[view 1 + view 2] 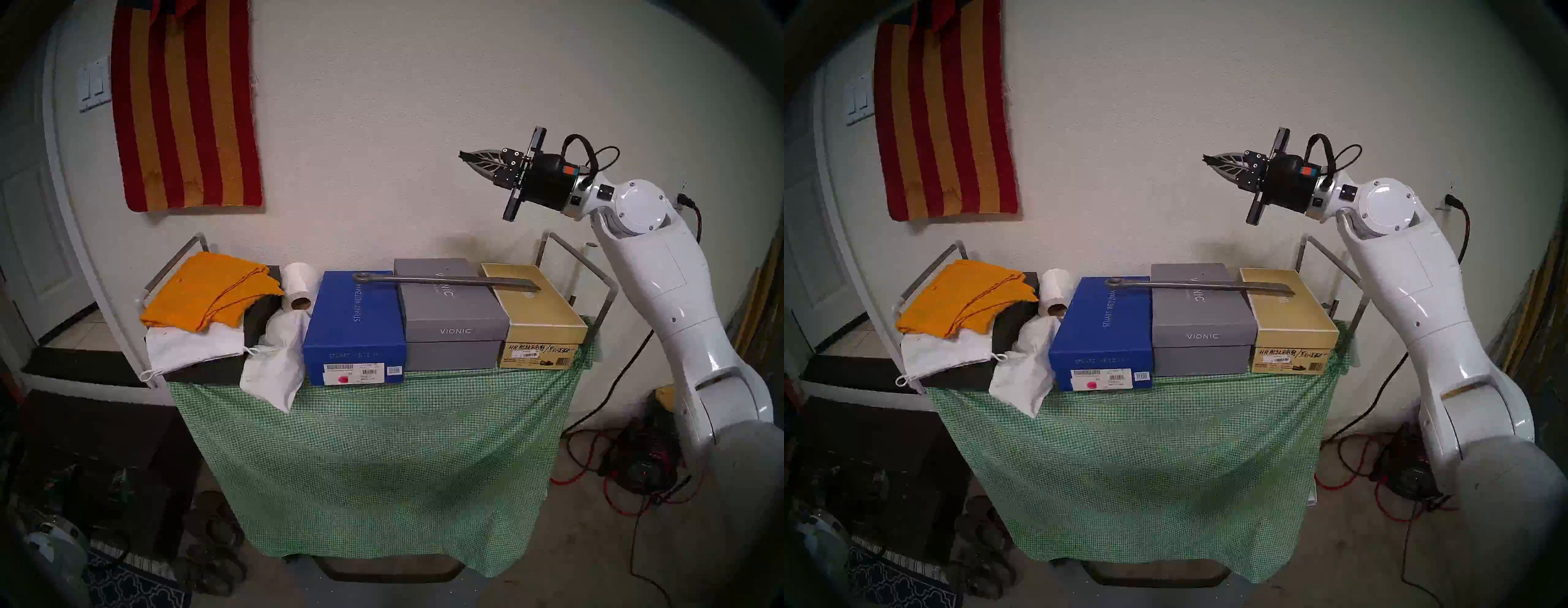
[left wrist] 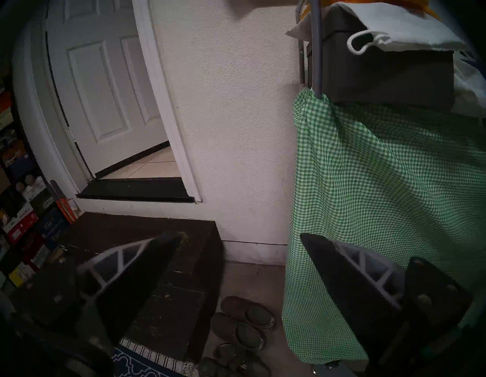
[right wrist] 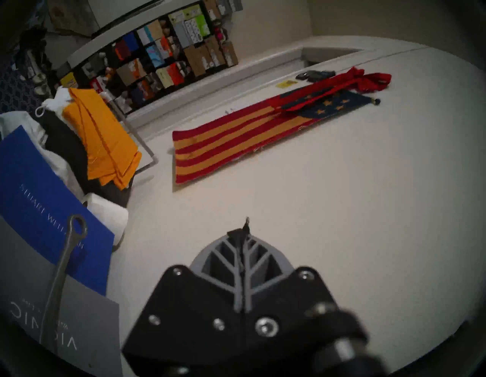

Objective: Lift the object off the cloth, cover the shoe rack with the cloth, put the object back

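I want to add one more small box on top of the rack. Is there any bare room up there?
Hardly. The top of the shoe rack is packed: orange cloth and white bags at one end, paper roll, then blue box, grey box and gold box side by side. The shoehorn spans the lids; only their front halves are bare.

The shoehorn (image 1: 445,281) is dull matt grey metal across smooth cardboard boxes (image 1: 454,314); below them the cloth (image 1: 382,458) is thin woven gingham — behind, rough textured wall (image 1: 382,127) — glossy white plastic arm (image 1: 679,314).
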Motion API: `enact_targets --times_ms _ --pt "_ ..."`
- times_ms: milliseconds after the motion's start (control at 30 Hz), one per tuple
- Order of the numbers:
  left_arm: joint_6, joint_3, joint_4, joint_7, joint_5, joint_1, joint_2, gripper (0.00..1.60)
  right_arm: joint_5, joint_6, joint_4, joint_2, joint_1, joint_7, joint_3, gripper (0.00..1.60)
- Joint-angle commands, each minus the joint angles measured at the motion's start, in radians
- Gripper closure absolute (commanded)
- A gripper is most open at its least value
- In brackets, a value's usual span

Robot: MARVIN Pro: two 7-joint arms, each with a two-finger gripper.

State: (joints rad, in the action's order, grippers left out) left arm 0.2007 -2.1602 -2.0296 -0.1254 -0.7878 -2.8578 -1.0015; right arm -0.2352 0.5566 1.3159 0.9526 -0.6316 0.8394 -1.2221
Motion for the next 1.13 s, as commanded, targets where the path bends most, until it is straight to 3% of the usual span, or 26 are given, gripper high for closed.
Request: enact_targets --times_ms 0,400,433,467,500,533,767,1100 --pt "0.001 -0.002 0.000 -0.001 -0.001 0.000 -0.003 0.00 -0.072 0.077 0.077 -0.066 -0.112 -0.075 -0.071 1.60" --pt "-0.003 -0.004 -0.001 0.002 0.003 0.004 -0.009 0.00 -0.165 0.210 0.212 -0.134 -0.258 -0.170 -0.138 1.60" --pt "-0.003 -0.004 -0.001 0.003 0.003 0.004 -0.009 0.00 -0.166 0.224 0.223 -0.138 -0.271 -0.180 -0.144 1.40" --pt "-0.004 -0.004 -0.001 0.003 0.003 0.005 -0.010 0.00 -0.173 0.233 0.235 -0.142 -0.285 -0.189 -0.150 0.94" --pt "-0.004 -0.004 -0.001 0.004 0.004 0.005 -0.010 0.00 -0.179 0.246 0.246 -0.146 -0.299 -0.199 -0.155 0.21" --pt "-0.004 -0.004 -0.001 0.004 0.004 0.005 -0.011 0.00 -0.184 0.253 0.258 -0.150 -0.318 -0.208 -0.163 0.00" --pt "-0.007 -0.005 -0.001 0.006 0.005 0.008 -0.015 0.00 -0.200 0.304 0.315 -0.180 -0.407 -0.287 -0.187 0.00" --pt "-0.011 -0.007 -0.002 0.009 0.007 0.011 -0.020 0.00 -0.152 0.306 0.404 -0.198 -0.540 -0.409 -0.253 0.00"
